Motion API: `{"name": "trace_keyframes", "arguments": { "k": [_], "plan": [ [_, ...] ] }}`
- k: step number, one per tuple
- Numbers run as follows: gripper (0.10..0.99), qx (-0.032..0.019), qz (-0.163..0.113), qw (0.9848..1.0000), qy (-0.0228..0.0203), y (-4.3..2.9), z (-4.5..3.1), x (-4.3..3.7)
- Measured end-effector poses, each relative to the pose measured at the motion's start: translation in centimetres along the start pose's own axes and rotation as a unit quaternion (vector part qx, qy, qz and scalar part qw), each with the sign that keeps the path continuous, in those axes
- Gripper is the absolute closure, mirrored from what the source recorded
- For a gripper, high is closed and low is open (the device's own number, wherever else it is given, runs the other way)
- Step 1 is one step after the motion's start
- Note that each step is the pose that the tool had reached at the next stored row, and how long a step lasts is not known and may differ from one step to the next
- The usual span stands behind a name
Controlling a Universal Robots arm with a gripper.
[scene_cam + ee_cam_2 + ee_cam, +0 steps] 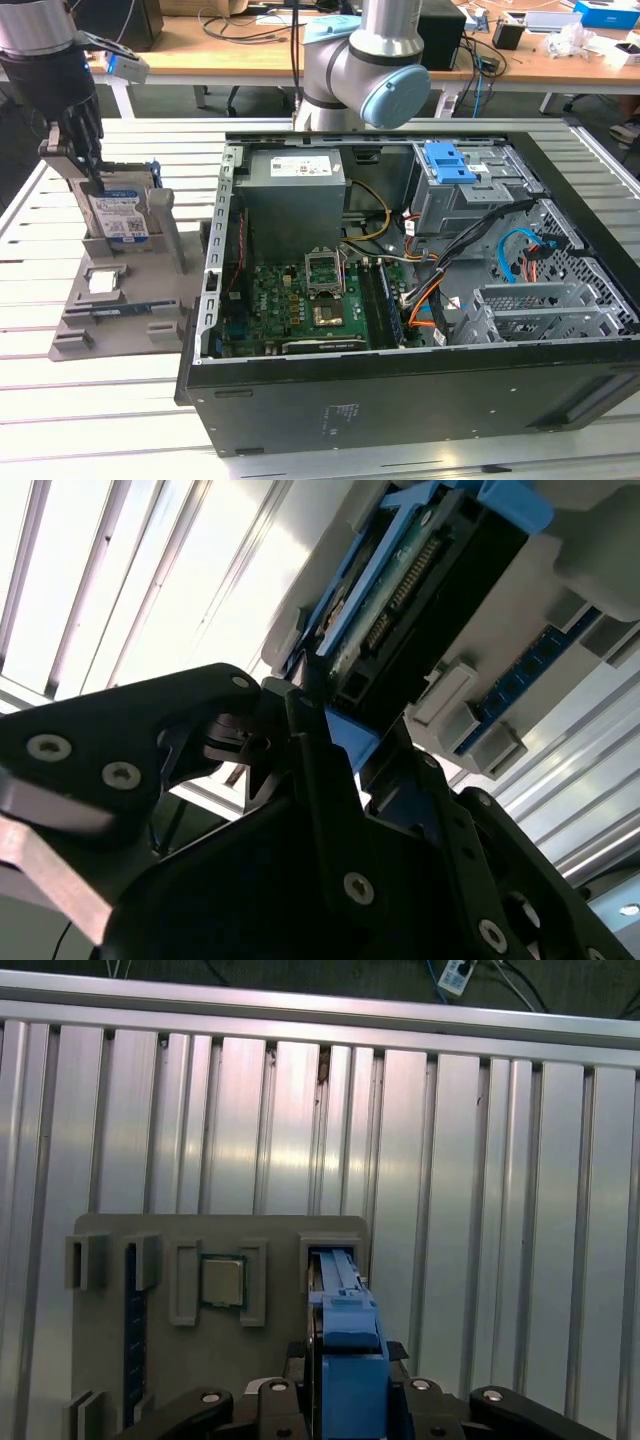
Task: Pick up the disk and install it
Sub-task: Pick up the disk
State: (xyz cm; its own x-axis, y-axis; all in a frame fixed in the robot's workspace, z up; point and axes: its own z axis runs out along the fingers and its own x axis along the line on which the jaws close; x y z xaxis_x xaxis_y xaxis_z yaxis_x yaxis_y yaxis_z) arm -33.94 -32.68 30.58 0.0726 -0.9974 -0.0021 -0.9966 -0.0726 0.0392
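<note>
Tool [92, 168] tight on flat silver disk [120, 216], blue plastic frame, upright in grey slotted holder [130, 312].

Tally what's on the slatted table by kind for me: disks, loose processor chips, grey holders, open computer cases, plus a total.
disk: 1
CPU chip: 1
grey holder: 1
computer case: 1
Total: 4

Bare ribbed metal, satin sheen, noted on the desk [480, 1210]. Smooth blue plastic and paper label recorded on the disk [120, 215]. Matt grey plastic for holder [130, 300].
</note>
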Motion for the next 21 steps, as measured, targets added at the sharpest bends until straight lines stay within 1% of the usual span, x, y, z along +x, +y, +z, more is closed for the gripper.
{"name": "trace_keyframes", "arguments": {
  "k": [3, 4, 6, 16, 17, 18, 19, 20, 21],
  "plan": [
    [0.710, 0.0000, 0.000, 1.0000, 0.0000, 0.02, -0.55, 0.00],
    [0.710, 0.0000, 0.000, 1.0000, 0.0000, 0.03, -0.84, 0.00],
    [0.710, 0.0000, 0.000, 1.0000, 0.0000, 0.05, -1.14, 0.00],
    [0.702, -0.0001, 0.000, 1.0000, 0.0000, 0.06, -1.51, -0.01],
    [0.573, 0.0000, 0.000, 1.0000, 0.0000, 0.07, -1.73, -0.01],
    [0.573, 0.0001, -0.002, 1.0000, -0.0009, 0.43, -1.42, -0.03],
    [0.573, 0.0001, -0.009, 1.0000, -0.0016, 0.85, -0.63, -0.06],
    [0.573, 0.0001, -0.010, 0.9999, -0.0015, 0.86, -0.44, -0.06],
    [0.573, 0.0001, -0.012, 0.9999, -0.0014, 0.85, -0.05, -0.06]
  ]
}}
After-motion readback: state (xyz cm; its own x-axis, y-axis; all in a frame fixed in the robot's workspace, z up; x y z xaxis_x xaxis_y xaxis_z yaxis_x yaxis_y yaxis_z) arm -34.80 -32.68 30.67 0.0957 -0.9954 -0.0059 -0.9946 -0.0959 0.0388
